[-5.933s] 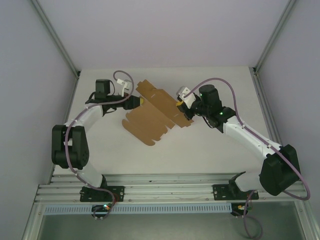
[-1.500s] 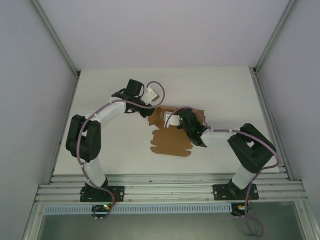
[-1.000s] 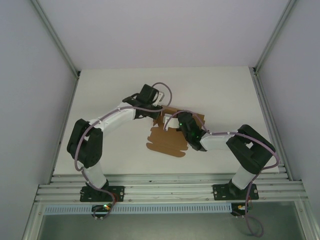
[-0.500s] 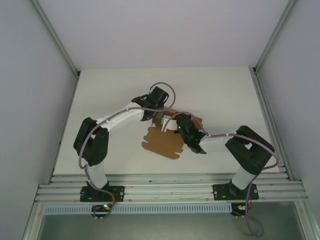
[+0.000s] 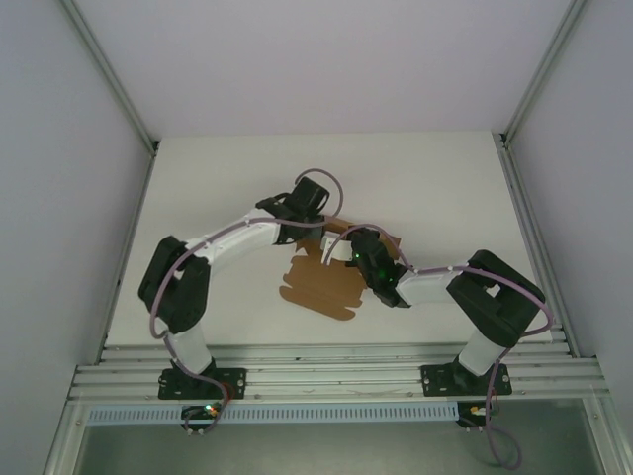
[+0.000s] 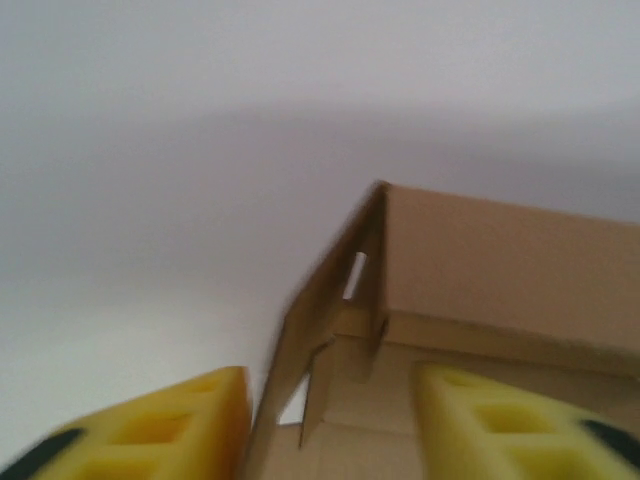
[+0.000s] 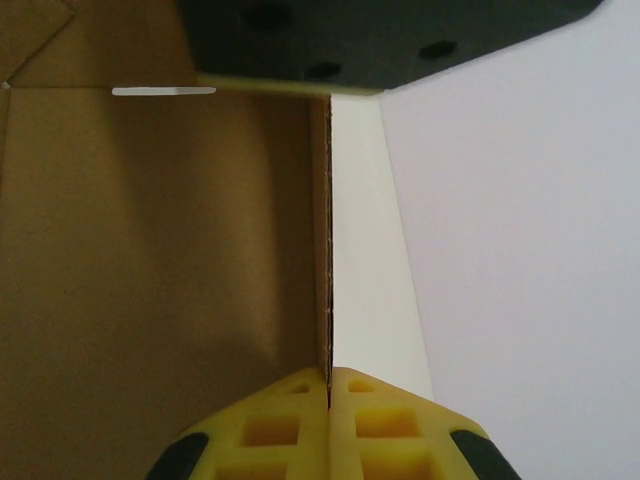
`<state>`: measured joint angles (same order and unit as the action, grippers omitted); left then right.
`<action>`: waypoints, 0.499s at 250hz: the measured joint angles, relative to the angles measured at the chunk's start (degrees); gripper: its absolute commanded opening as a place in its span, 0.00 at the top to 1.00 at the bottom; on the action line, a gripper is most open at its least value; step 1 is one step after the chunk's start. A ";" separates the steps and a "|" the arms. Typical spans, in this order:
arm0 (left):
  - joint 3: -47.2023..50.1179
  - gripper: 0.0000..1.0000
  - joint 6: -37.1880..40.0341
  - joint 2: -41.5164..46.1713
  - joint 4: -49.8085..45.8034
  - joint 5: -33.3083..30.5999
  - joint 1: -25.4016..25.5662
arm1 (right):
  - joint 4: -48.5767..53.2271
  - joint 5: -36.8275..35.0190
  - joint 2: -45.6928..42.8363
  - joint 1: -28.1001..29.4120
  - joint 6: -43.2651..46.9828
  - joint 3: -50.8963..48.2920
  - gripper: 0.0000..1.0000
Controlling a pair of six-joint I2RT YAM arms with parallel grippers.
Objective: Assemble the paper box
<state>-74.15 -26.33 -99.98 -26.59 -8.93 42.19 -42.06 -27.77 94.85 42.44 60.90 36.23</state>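
Observation:
The paper box [image 5: 315,287] is a brown cardboard sheet, partly folded, lying at the middle of the white table with its scalloped flaps toward the near edge. My left gripper [image 5: 315,220] is at its far side. In the left wrist view my left gripper [image 6: 335,405] is open, and an upright folded wall of the paper box [image 6: 500,260] stands between the yellow pads [image 6: 190,410]. My right gripper [image 5: 341,253] is over the sheet's right part. In the right wrist view my right gripper [image 7: 329,378] is shut on the edge of a raised wall of the paper box [image 7: 150,250].
The white table [image 5: 198,198] has bare room to the left, right and far side of the sheet. Metal posts [image 5: 109,74] stand at the back corners and a rail [image 5: 326,376] runs along the near edge. The black left gripper body [image 7: 380,40] hangs close ahead of my right wrist.
My left gripper has opened; it was shut one and a half seconds ago. Over the last seconds both arms came together at the table's middle, and the sheet has slid toward the near edge.

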 measured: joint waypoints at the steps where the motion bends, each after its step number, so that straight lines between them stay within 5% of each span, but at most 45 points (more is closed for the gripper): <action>1: 0.22 0.33 0.20 0.24 0.04 0.17 -0.07 | -0.02 0.07 -0.02 0.00 0.00 0.00 1.00; 31: 6.23 0.00 0.83 8.87 2.60 4.11 -2.97 | -0.04 2.14 -0.72 -0.02 -0.02 -0.02 1.00; 82: 14.21 0.00 1.49 20.98 9.22 10.16 -14.99 | -0.09 4.22 -1.01 -0.07 -0.04 -0.04 1.00; 125: 16.52 0.04 1.33 14.64 12.33 14.58 -26.32 | -0.22 5.62 -1.05 -0.07 -0.04 -0.09 1.00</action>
<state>-57.63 -24.99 -85.34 -14.26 5.65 15.88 -42.28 -22.15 93.80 42.37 60.86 36.14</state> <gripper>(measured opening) 0.995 0.039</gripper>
